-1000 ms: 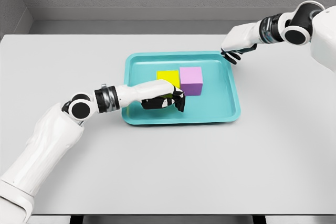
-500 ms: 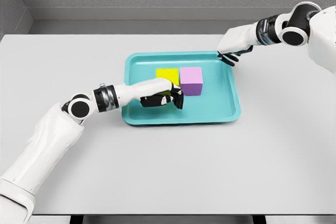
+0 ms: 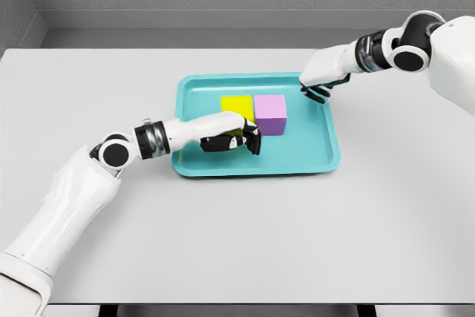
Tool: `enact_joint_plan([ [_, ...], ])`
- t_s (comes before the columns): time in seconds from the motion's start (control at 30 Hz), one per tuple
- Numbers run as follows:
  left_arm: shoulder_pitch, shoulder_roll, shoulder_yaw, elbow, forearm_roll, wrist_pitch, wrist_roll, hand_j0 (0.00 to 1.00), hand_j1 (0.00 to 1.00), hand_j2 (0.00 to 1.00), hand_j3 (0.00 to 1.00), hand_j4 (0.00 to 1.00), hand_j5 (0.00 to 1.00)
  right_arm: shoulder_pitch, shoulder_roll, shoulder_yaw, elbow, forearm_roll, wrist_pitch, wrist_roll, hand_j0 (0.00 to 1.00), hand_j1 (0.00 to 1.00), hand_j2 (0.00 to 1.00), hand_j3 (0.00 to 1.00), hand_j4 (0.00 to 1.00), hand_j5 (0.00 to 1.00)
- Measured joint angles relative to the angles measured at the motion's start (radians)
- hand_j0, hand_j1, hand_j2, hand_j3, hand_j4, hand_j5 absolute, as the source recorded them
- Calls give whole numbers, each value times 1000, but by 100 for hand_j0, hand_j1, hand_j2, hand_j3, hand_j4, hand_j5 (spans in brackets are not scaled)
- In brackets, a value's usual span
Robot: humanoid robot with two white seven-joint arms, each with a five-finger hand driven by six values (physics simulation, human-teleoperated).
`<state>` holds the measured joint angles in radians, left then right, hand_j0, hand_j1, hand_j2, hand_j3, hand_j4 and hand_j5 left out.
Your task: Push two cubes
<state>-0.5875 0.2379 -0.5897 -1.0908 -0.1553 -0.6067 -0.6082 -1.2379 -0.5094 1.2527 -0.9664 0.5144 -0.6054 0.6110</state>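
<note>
We see the left robot hand (image 3: 236, 139) clenched against the yellow cube (image 3: 237, 106), pink cube (image 3: 270, 112) touching it, teal tray (image 3: 326, 142), right robot hand (image 3: 317, 90) curled, empty, upper right.

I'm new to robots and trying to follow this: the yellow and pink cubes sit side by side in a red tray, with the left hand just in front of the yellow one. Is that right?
Not quite. The tray is teal, not red, as the head view shows. The rest holds: the yellow cube and pink cube sit side by side in it, with the left hand just in front of the yellow one.
</note>
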Motion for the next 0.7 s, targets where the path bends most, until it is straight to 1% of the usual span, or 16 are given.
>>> enact_joint_plan([
  [0.07, 5, 0, 0, -5, -13, -3, -1, 32, 32, 32, 32, 32, 32, 0, 1, 9, -2, -11, -4, 0, 17, 17, 17, 17, 17, 17],
  [0.1, 9, 1, 1, -12, -17, -4, -2, 30, 30, 30, 30, 30, 30, 2, 1, 12, -3, -15, -5, 0, 17, 17, 17, 17, 17, 17],
  [0.13, 9, 2, 2, -21, -19, -5, -2, 28, 28, 28, 28, 28, 28, 2, 1, 16, -3, -18, -5, 0, 17, 17, 17, 17, 17, 17],
  [0.2, 12, 6, 3, -42, -22, -6, -3, 27, 27, 27, 27, 27, 27, 12, 1, 22, -3, -21, -7, 0, 16, 16, 16, 16, 16, 16],
  [0.23, 26, 9, 4, -62, -20, -6, -3, 27, 27, 27, 27, 27, 27, 15, 2, 24, -3, -22, -7, 0, 16, 16, 16, 16, 16, 16],
  [0.4, 34, 27, 5, -149, 26, -6, -3, 27, 27, 27, 27, 27, 27, 28, 4, 26, 0, -24, -7, 0, 16, 16, 16, 16, 16, 16],
  [0.5, 60, 75, -1, -222, 84, -7, -3, 27, 27, 27, 27, 27, 27, 29, 8, 27, 3, -24, -7, 0, 16, 16, 16, 16, 16, 16],
  [0.57, 71, 128, -3, -267, 124, -7, -3, 26, 26, 26, 26, 26, 26, 31, 12, 27, 5, -24, -7, 0, 16, 16, 16, 16, 16, 16],
  [0.7, 64, 244, -5, -298, 178, -6, -3, 26, 26, 26, 26, 26, 26, 38, 27, 28, 7, -24, -7, 0, 16, 16, 16, 16, 16, 16],
])
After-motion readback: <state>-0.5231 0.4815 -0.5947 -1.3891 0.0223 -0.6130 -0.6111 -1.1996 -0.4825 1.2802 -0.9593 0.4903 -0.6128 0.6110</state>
